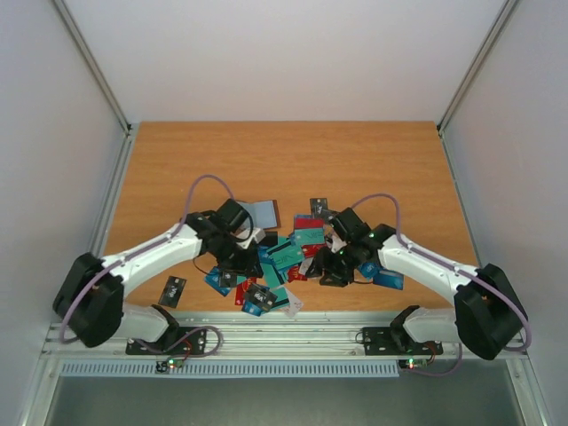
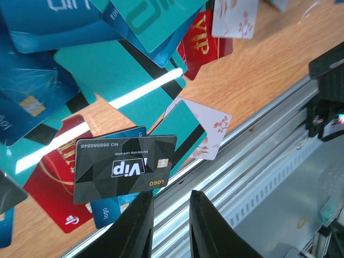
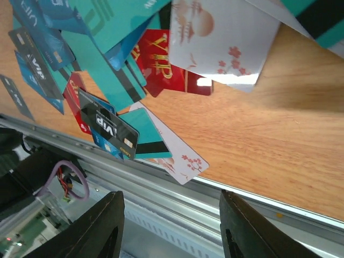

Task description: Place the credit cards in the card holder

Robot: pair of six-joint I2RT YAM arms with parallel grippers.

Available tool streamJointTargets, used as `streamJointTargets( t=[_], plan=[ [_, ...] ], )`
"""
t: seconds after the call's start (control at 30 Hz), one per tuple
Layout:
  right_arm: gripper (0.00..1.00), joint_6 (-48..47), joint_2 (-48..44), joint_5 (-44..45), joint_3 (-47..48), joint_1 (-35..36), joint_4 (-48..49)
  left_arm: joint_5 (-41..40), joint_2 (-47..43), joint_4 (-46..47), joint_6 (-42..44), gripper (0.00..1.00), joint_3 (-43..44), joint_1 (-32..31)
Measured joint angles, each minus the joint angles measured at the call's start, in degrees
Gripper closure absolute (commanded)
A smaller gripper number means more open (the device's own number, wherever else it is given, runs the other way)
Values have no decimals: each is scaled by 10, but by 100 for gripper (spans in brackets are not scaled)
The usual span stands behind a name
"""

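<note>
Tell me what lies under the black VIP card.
Under the black card a blue card pokes out above and below, with a red card beneath its left end. Their covered parts and anything else underneath cannot be seen.

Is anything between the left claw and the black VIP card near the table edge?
Nothing visible. The left claw is nearly closed and empty; the black VIP card lies uncovered on top of a red card and a blue card.
</note>
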Motion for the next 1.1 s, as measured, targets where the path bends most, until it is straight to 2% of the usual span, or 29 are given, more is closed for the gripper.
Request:
streamJointTargets(
  t=[0.17, 0.33, 0.47, 0.73, 1.1],
  plan=[
    [50, 100, -70, 9, -94, 6, 70, 0, 87, 10, -3, 80, 35, -43],
    [50, 189, -97, 51, -138, 90, 111, -7, 136, 9, -1, 80, 80, -70],
    [50, 243, -87, 81, -158, 136, 159, -17, 172, 8, 7, 81, 109, -85],
    [50, 304, -33, 130, -171, 199, 249, -36, 206, 0, 22, 81, 107, -92],
    [49, 365, -24, 169, -193, 255, 342, -35, 243, 15, 24, 81, 89, -106]
  ],
)
